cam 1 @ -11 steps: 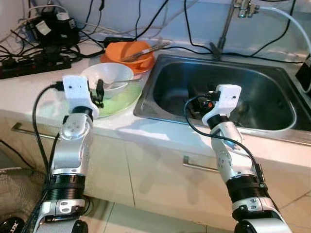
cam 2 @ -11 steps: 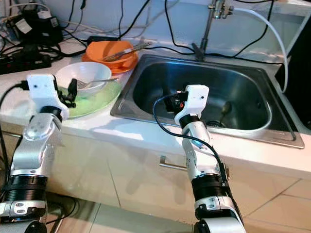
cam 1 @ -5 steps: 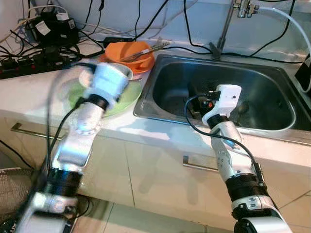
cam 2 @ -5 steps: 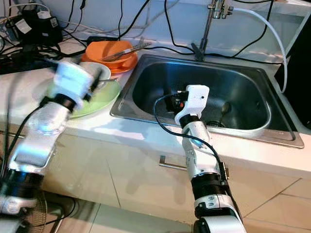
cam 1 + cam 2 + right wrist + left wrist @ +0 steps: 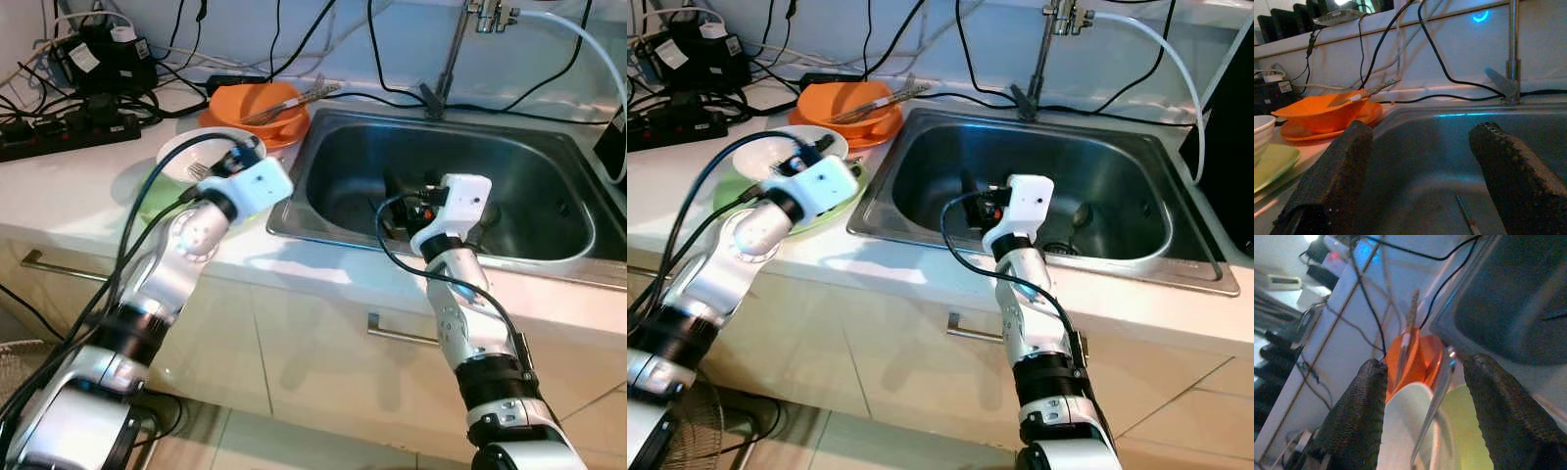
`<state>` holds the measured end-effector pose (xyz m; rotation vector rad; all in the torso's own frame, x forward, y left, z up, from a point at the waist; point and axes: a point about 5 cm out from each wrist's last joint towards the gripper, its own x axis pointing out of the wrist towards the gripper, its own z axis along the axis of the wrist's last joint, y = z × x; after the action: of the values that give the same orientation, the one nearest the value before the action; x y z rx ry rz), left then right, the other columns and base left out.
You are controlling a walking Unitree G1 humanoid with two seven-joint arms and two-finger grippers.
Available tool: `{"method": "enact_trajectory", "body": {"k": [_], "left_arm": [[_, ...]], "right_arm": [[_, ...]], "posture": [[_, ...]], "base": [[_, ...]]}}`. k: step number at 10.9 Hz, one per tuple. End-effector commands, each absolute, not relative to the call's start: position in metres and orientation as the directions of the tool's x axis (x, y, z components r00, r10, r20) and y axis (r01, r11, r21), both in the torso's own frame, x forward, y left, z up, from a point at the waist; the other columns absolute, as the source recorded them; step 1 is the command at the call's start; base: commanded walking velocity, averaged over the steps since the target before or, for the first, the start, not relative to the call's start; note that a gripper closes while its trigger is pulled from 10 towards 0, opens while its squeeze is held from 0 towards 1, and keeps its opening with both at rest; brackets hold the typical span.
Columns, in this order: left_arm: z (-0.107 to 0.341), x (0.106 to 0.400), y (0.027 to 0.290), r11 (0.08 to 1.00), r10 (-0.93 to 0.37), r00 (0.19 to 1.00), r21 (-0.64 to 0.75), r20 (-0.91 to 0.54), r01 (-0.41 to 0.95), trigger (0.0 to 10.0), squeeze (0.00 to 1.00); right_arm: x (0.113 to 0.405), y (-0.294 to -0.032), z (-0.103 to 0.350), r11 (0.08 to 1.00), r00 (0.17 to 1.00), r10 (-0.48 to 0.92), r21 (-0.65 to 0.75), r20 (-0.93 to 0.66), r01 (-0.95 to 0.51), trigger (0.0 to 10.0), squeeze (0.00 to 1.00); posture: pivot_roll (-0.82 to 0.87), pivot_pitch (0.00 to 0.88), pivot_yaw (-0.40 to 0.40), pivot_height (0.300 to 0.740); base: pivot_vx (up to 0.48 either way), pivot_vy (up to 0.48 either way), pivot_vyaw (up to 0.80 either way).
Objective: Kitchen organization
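Note:
A white bowl [image 5: 191, 157] with a silver fork [image 5: 203, 168] in it sits on a green plate [image 5: 155, 202] on the counter left of the sink [image 5: 286, 221]. Behind it an orange bowl [image 5: 257, 104] holds long utensils [image 5: 294, 100]. My left gripper [image 5: 238, 153] is open at the white bowl's right rim. In the left wrist view the fork [image 5: 1437, 391] and the bowl [image 5: 1400, 431] lie between its fingers [image 5: 1359, 411]. My right gripper [image 5: 415, 201] hangs open over the sink basin, holding nothing. A spoon [image 5: 1080, 217] lies near the drain.
A faucet [image 5: 451, 59] and white hose [image 5: 588, 44] stand behind the sink. A power strip [image 5: 59, 125] and tangled black cables cover the back left of the counter. Drawer handles [image 5: 402, 335] run below the counter edge.
My left arm has swung from the plate's left side across to its near right side, and its fingers now point at the white bowl. The right arm has hardly moved.

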<state>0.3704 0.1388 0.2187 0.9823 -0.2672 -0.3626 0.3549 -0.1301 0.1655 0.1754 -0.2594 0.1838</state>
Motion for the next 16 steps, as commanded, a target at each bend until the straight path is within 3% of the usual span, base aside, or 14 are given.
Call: {"method": "enact_trajectory", "body": {"k": [1, 7, 12, 13, 14, 15, 16], "left_arm": [[0.223, 0.372, 0.134, 0.478, -0.438, 0.897, 0.859, 0.052, 0.183, 10.0, 0.00], [0.222, 0.390, 0.111, 0.360, -0.458, 0.889, 0.917, 0.015, 0.170, 10.0, 0.00], [0.221, 0.401, 0.120, 0.317, -0.374, 0.927, 0.940, 0.006, 0.122, 10.0, 0.00], [0.218, 0.402, 0.121, 0.314, -0.363, 0.932, 0.941, -0.003, 0.125, 7.9, 0.00], [0.218, 0.402, 0.121, 0.317, -0.357, 0.934, 0.940, -0.001, 0.122, 1.6, 0.00], [0.218, 0.403, 0.121, 0.315, -0.355, 0.935, 0.941, -0.003, 0.123, 0.0, 0.00], [0.218, 0.404, 0.122, 0.314, -0.345, 0.939, 0.942, -0.001, 0.116, 0.0, 0.00]], "right_arm": [[0.353, -0.132, 0.169, 0.970, 0.947, 0.140, 0.152, 0.290, -0.190, 10.0, 0.00], [0.348, -0.129, 0.165, 0.966, 0.953, 0.113, 0.193, 0.281, -0.171, 10.0, 0.00], [0.347, -0.132, 0.164, 0.968, 0.956, 0.105, 0.194, 0.275, -0.162, 10.0, 0.00], [0.348, -0.134, 0.165, 0.969, 0.955, 0.103, 0.191, 0.276, -0.160, 10.0, 0.00], [0.349, -0.134, 0.165, 0.969, 0.955, 0.104, 0.188, 0.276, -0.159, 10.0, 0.00], [0.349, -0.134, 0.166, 0.969, 0.955, 0.105, 0.186, 0.276, -0.160, 10.0, 0.00], [0.350, -0.135, 0.167, 0.970, 0.955, 0.105, 0.183, 0.277, -0.160, 10.0, 0.00]], "posture": [[0.15, 0.052, 0.044, 0.740], [0.15, 0.079, 0.079, 0.740], [0.14, 0.069, 0.078, 0.740], [0.14, 0.061, 0.074, 0.740], [0.13, 0.059, 0.074, 0.740], [0.13, 0.057, 0.071, 0.740], [0.13, 0.055, 0.068, 0.740]], "base": [[0.000, 0.000, 0.00], [0.000, 0.000, 0.00], [0.000, 0.000, 0.00], [0.000, 0.000, 0.00], [0.000, 0.000, 0.00], [0.000, 0.000, 0.00], [0.000, 0.000, 0.00]]}}
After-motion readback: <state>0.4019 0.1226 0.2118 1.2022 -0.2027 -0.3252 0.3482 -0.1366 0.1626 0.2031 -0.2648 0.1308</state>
